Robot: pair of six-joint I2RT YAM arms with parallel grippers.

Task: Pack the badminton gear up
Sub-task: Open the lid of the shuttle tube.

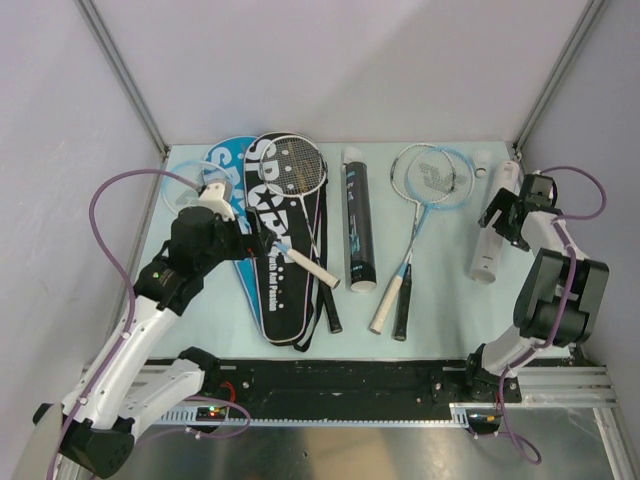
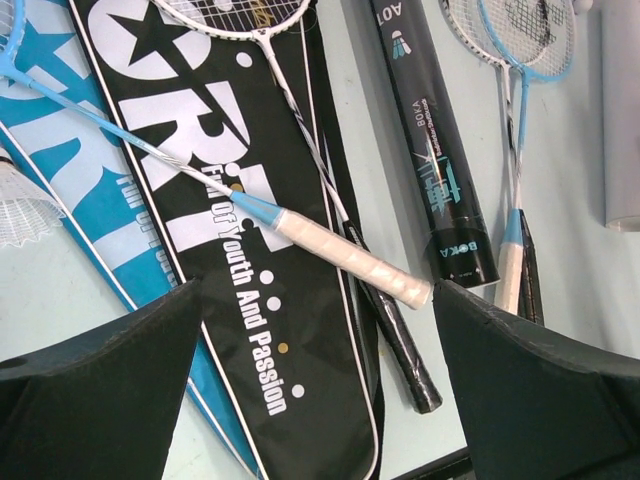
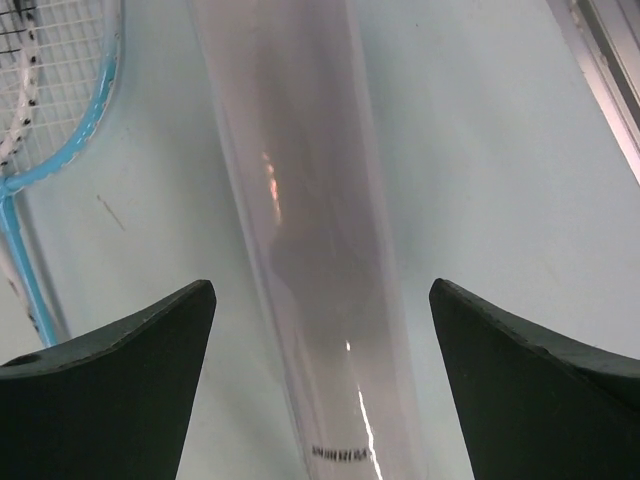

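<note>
Left gripper (image 2: 315, 300): fingers wide apart, empty, poised over the white-handled racket (image 2: 345, 258) lying across the black cover (image 2: 250, 330), which overlaps the blue cover (image 2: 90, 190). Right gripper (image 3: 320, 290): fingers wide apart either side of the white tube (image 3: 310, 200), not touching it. Black tube (image 1: 358, 225): lies between the covers and two overlapping rackets (image 1: 425, 175).

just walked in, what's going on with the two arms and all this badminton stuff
Packing has barely begun: nothing is held yet. The left gripper hangs open above the white-handled racket, which lies on the black cover. The right gripper is open over the white tube on the right, a finger to each side, not closed on it. The black tube and two more rackets lie untouched in the middle.
</note>
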